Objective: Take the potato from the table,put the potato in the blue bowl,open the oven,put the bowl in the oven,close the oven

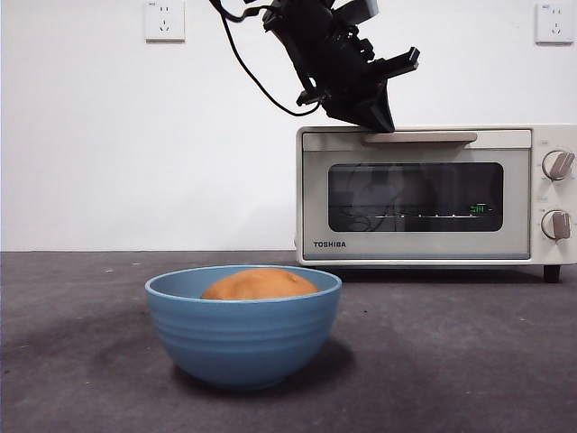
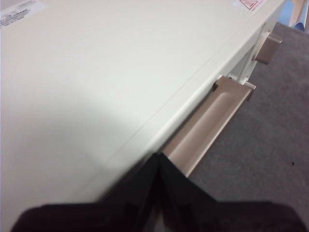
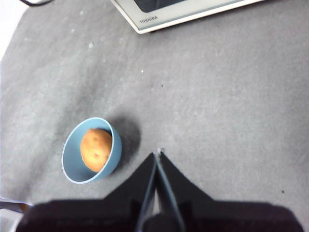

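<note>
The table (image 1: 469,361) is a dark grey, speckled, matte surface. The blue bowl (image 1: 243,338) stands on it in the foreground, casting a soft shadow. The oven (image 1: 424,194) stands on it farther back, at about two o'clock from the bowl, well apart from it.

Plain white wall (image 1: 108,144) with 2 sockets (image 1: 164,20).

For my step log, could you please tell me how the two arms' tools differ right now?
The left tool sits at the oven handle, above the door's top edge; the right tool hangs high over the bare table, beside the blue bowl holding the potato. Both are shut and empty.
</note>
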`<state>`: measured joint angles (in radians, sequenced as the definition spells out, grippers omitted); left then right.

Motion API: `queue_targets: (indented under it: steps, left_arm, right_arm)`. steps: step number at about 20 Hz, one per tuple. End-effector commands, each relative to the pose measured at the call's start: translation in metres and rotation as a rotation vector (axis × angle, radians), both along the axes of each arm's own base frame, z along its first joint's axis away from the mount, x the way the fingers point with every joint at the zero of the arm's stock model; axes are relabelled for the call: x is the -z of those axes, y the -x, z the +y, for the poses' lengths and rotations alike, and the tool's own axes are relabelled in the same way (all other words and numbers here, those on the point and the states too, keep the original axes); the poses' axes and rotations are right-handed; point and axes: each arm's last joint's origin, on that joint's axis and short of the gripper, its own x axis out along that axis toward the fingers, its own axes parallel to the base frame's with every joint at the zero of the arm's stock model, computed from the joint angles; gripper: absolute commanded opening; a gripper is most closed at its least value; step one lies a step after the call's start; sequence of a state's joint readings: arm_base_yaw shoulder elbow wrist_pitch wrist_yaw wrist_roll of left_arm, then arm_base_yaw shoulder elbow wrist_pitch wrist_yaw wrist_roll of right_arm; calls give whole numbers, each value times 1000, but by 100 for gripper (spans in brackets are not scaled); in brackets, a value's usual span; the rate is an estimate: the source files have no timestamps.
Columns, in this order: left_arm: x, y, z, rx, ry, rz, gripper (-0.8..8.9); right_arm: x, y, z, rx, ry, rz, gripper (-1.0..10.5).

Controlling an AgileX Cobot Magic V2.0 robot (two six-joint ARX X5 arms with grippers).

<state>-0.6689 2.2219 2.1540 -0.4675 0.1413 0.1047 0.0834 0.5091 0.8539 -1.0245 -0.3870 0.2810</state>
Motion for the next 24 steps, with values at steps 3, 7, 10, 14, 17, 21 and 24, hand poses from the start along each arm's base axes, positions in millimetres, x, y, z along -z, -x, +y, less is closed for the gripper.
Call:
queue_targets:
  steps: [3, 7, 10, 14, 17, 21, 24]
  left_arm:
    - [31, -3, -5, 2, -70, 94, -5]
    - [38, 9, -11, 11, -114, 175, -5]
    - [41, 21, -21, 52, -138, 213, -5]
    - [41, 35, -35, 90, -144, 211, -6]
    - [50, 41, -41, 105, -163, 226, -6]
    - [70, 46, -42, 86, -215, 249, -6]
    - [86, 48, -39, 75, -251, 272, -6]
  right_arm:
    - [2, 0, 0, -1, -9, 5, -8]
    - [1, -1, 0, 6, -19, -8, -7]
    - [-9, 1, 0, 19, -38, -44, -1]
    - [-39, 14, -4, 94, 8, -130, -1]
    - [-61, 31, -9, 192, 86, -179, -2]
    - [-78, 48, -12, 225, 126, -212, -2]
    - [-81, 52, -12, 240, 135, -212, -2]
